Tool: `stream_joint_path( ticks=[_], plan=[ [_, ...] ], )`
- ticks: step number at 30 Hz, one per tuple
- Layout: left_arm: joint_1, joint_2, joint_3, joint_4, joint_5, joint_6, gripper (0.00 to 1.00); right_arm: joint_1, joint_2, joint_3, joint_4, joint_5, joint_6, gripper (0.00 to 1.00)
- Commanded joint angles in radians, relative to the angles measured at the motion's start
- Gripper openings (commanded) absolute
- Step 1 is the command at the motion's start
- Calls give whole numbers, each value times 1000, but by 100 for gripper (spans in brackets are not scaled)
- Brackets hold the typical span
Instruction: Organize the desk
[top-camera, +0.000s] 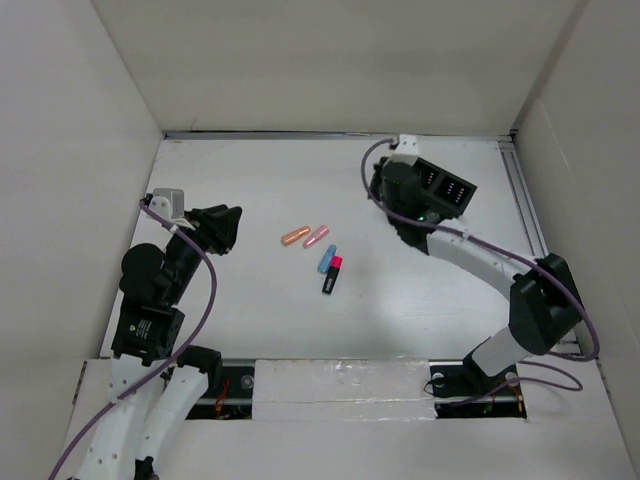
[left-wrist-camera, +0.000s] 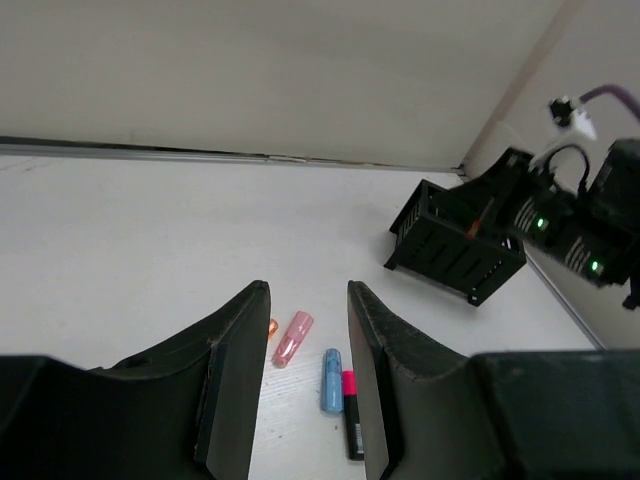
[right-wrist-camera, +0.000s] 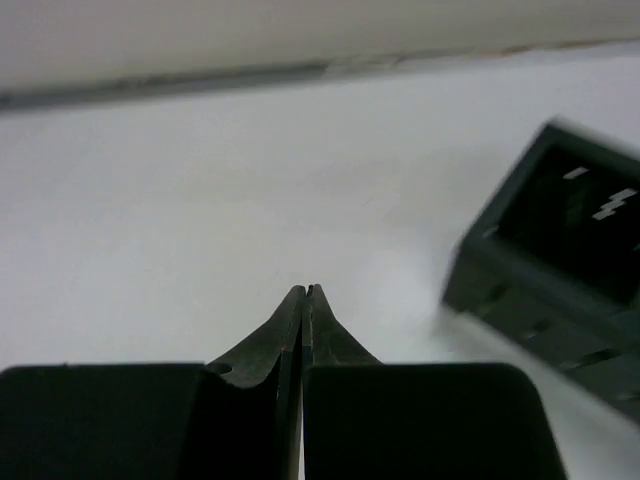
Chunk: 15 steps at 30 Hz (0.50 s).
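The white bench (top-camera: 250, 180) fills the middle of the top view, walled by upright white panels (top-camera: 330, 60) at 9, 12 and 3 o'clock, with the arm bases at 6 o'clock. Near its centre lie four small things: an orange tube (top-camera: 294, 237) with a pink tube (top-camera: 317, 237) just beside it at 3 o'clock, and, at 5 o'clock of the pink one, a blue tube (top-camera: 326, 259) right against a black marker with a pink-red cap (top-camera: 332, 275). The left fingers (left-wrist-camera: 236, 370) stand at 9 o'clock of this cluster, moderately apart and holding nothing. The right fingers (right-wrist-camera: 285, 335) are pressed together, empty, at 2 o'clock of the cluster. A black mesh organizer (top-camera: 447, 187) sits just beside them at 3 o'clock.
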Motion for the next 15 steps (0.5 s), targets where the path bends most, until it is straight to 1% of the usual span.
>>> stream_joint_path(
  ticks=[1, 2, 3, 5, 6, 7, 8, 9, 11, 14, 15],
  plan=[
    [-4, 1, 3, 31, -3, 10, 33, 144, 19, -93, -60, -142, 48, 0],
    [-4, -2, 2, 28, -4, 10, 33, 209, 25, -124, -61, -150, 57, 7],
    [-4, -3, 3, 26, -4, 10, 33, 236, 34, -129, -75, -167, 65, 26],
    [-4, -12, 2, 32, -4, 10, 33, 279, 69, -121, -148, -172, 89, 46],
    [-4, -15, 1, 34, -7, 10, 34, 308, 85, -116, -159, -175, 91, 60],
    [-4, -12, 3, 31, -10, 11, 33, 320, 100, -113, -199, -169, 91, 65],
    [-4, -14, 5, 26, -10, 11, 33, 320, 127, -110, -223, -164, 85, 68],
    [-4, -12, 3, 26, -9, 10, 33, 331, 141, -101, -233, -170, 80, 67],
    [-4, -12, 3, 32, -4, 11, 34, 331, 178, -93, -257, -176, 79, 65],
    [-4, -8, 5, 23, -12, 13, 33, 340, 220, -86, -268, -181, 93, 63],
    [-4, -8, 6, 23, -9, 14, 33, 340, 230, -81, -267, -181, 96, 61]
  ],
)
